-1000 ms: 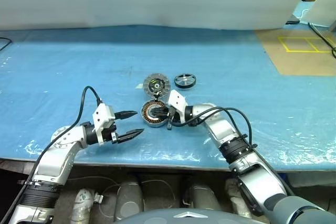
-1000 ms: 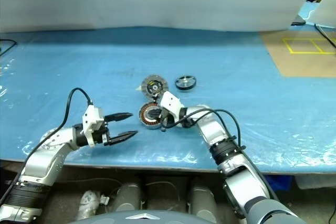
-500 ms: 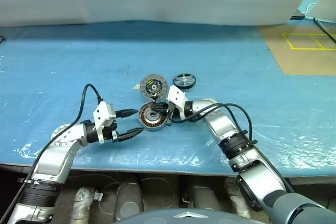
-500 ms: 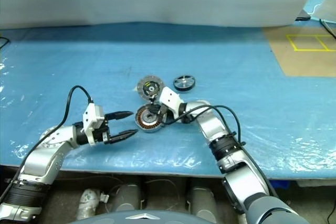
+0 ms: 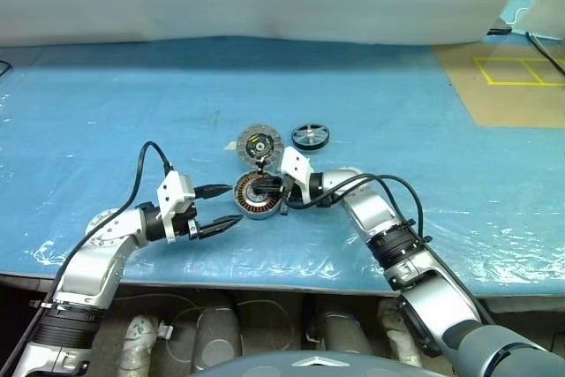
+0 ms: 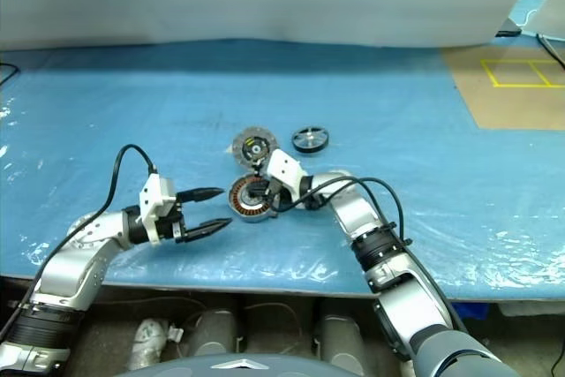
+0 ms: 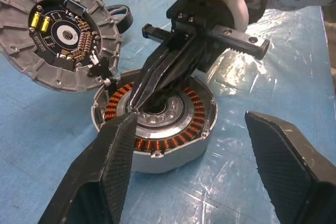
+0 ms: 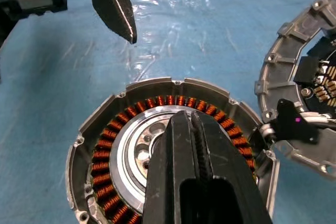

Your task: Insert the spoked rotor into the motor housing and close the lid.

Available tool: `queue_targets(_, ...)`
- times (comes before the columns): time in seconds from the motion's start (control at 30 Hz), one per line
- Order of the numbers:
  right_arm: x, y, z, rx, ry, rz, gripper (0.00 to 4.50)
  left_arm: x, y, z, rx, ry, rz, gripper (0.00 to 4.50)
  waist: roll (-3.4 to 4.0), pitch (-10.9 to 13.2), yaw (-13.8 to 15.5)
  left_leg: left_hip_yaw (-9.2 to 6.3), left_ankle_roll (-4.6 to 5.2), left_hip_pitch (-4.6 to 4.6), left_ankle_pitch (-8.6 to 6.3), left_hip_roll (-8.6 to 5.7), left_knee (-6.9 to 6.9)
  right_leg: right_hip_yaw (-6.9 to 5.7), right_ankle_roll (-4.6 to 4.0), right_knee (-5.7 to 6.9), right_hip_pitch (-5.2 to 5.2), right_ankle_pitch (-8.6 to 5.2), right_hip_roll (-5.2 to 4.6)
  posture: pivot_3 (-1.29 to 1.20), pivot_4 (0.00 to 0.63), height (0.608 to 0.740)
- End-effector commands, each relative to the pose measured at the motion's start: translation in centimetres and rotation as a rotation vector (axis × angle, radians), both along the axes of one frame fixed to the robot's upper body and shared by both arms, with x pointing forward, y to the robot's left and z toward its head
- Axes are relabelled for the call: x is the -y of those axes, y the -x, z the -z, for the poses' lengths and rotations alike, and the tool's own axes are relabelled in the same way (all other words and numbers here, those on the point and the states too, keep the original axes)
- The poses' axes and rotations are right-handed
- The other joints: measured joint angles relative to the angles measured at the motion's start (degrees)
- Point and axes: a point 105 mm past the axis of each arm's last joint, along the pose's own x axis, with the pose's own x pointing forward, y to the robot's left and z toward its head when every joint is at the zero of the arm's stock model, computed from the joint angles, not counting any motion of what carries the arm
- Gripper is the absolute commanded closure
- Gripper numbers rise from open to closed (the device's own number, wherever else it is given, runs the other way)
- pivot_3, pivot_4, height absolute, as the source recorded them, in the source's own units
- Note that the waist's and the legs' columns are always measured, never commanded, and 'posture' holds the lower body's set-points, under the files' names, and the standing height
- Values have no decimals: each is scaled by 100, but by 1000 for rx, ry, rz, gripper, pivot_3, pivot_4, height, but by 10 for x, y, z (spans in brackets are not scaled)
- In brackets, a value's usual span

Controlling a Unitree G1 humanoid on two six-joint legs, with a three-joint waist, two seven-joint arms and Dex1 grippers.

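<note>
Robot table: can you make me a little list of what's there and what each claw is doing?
Table: blue sheet
Motor housing: copper-ringed cup, in front of the lid
Lid: grey ribbed disc, open, lying beside the housing
Spoked rotor: dark wheel, off to the lid's right, not yet in
Right gripper: shut, tips over the housing's silver centre
Left gripper: open, empty, just left of the housing
Done so far: nothing inserted, lid not closed
</note>
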Motion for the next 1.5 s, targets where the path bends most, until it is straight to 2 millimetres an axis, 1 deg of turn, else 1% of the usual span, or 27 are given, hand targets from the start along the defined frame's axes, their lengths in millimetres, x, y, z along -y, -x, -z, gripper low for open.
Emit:
queue_targets(0.03, 5, -1, -4, -3, -32, 23, 4462, -1, -4, -12, 37, 48, -21, 1024, 0, 0, 3, 0, 0, 0, 0, -1, 1, 0, 0, 1, 0, 0, -1, 0, 150, 740)
queue_targets(0.17, 13, -4, -23, 36, -78, 44, 4462, 0, -12, -15, 37, 89, -44, 1024, 0, 0, 20, -2, 0, 1, 0, -1, 5, 0, 1, 2, 5, 0, -1, 0, 150, 740)
queue_targets(0.23, 20, -5, -40, 51, -100, 50, 4462, 2, -14, -16, 43, 94, -46, 1024, 0, 0, 16, -2, 0, 0, 0, -2, 7, 0, 1, 4, 4, 1, -1, 0, 150, 740)
queue_targets(0.3, 33, -6, -59, 64, -101, 56, 4462, 3, -15, -16, 47, 96, -44, 1024, 0, 0, 17, -2, 0, -1, 0, -2, 9, 0, 1, 5, 4, 1, -1, 0, 150, 740)
queue_targets(0.37, 51, -9, -73, 87, -64, 57, 4462, 3, -16, -14, 46, 104, -49, 1024, 0, 0, 19, -2, 0, -1, 0, -2, 9, 0, 1, 5, 4, 1, 0, 0, 150, 740)
queue_targets(0.43, 71, -25, -84, 155, -7, 112, 4462, 3, -18, -12, 56, 115, -60, 1024, 0, 0, 16, -2, 1, -1, 0, -2, 10, 0, 1, 5, 4, 1, 0, 0, 150, 740)
queue_targets(0.47, 83, -39, -86, 210, 47, 167, 4288, 4, -19, -12, 59, 124, -68, 1024, 0, 0, 9, -1, 1, 0, 0, -2, 10, 0, 1, 6, 4, 1, 0, 0, 150, 740)
queue_targets(0.53, 101, -60, -86, 285, 158, 223, 3881, 6, -21, -11, 65, 139, -75, 1024, 0, 0, -8, -1, 0, 1, 0, -1, 23, 0, 1, 17, 3, 1, 0, 0, 150, 740)
queue_targets(0.6, 113, -77, -87, 328, 253, 252, 3210, 9, -22, -11, 69, 150, -78, 1024, 0, 0, 0, -1, 0, -1, 0, -1, 37, 1, -1, 38, -2, -1, -1, 0, 150, 740)
queue_targets(0.67, 115, -92, -94, 351, 303, 275, 2534, 9, -23, -11, 68, 163, -79, 1024, 2, 2, -14, -1, 0, -4, 0, 0, 53, 2, -5, 58, -8, -4, -1, 0, 150, 740)
queue_targets(0.77, 117, -111, -92, 353, 407, 328, 1520, 8, -23, -12, 79, 169, -87, 1024, 8, 6, -41, -1, 0, -8, 0, 2, 68, 4, -6, 79, -18, -4, -1, 0, 150, 740)
queue_targets(0.9, 107, -118, -85, 321, 454, 335, 135, 7, -23, -13, 86, 172, -110, 1024, 9, 6, -43, -1, 1, -16, 0, 5, 71, 2, -11, 81, -21, -6, -1, 0, 150, 740)
queue_targets(0.93, 105, -121, -86, 325, 450, 356, 36, 7, -22, -13, 87, 171, -112, 1024, 9, 6, -42, -1, 1, -19, 0, 5, 71, 2, -12, 80, -22, -7, -1, 0, 150, 740)
queue_targets(1.0, 101, -125, -89, 308, 424, 405, 36, 8, -19, -13, 85, 167, -117, 1024, 10, 7, -39, -2, 1, -34, 0, 6, 72, 1, -15, 81, -36, -7, -1, 0, 150, 740)
queue_targets(1.1, 97, -128, -91, 233, 370, 451, 36, 9, -12, -10, 76, 154, -121, 1024, 13, 8, -34, -2, 2, -82, 0, 8, 83, 0, -18, 95, -87, -6, -1, 0, 150, 740)
queue_targets(1.2, 96, -128, -91, 193, 351, 466, 36, 8, -10, -9, 70, 146, -128, 1024, 14, 9, -26, -2, 2, -94, 1, 23, 88, -3, -19, 100, -99, -5, 1, 0, 150, 740)
queue_targets(1.27, 100, -129, -87, 184, 381, 488, 36, 9, -8, -8, 71, 132, -121, 1024, 15, 10, -11, -2, 2, -92, 0, 38, 91, -4, -20, 102, -97, -5, 2, 0, 150, 740)
queue_targets(1.33, 102, -128, -83, 181, 407, 481, 36, 10, -7, -8, 71, 132, -120, 1024, 16, 10, -5, -2, 2, -90, 0, 39, 93, -3, -20, 103, -96, -5, 2, 0, 150, 740)
queue_targets(1.43, 97, -124, -82, 184, 427, 421, 36, 11, -7, -9, 71, 134, -123, 1024, 20, 12, -7, -2, 1, -90, 0, 40, 97, -3, -20, 109, -97, -5, 2, 0, 150, 740)
queue_targets(1.5, 97, -124, -80, 188, 446, 411, 36, 12, -7, -9, 70, 134, -121, 1024, 21, 13, -11, -1, 1, -88, 0, 41, 97, -3, -20, 110, -97, -5, 2, 0, 150, 740)
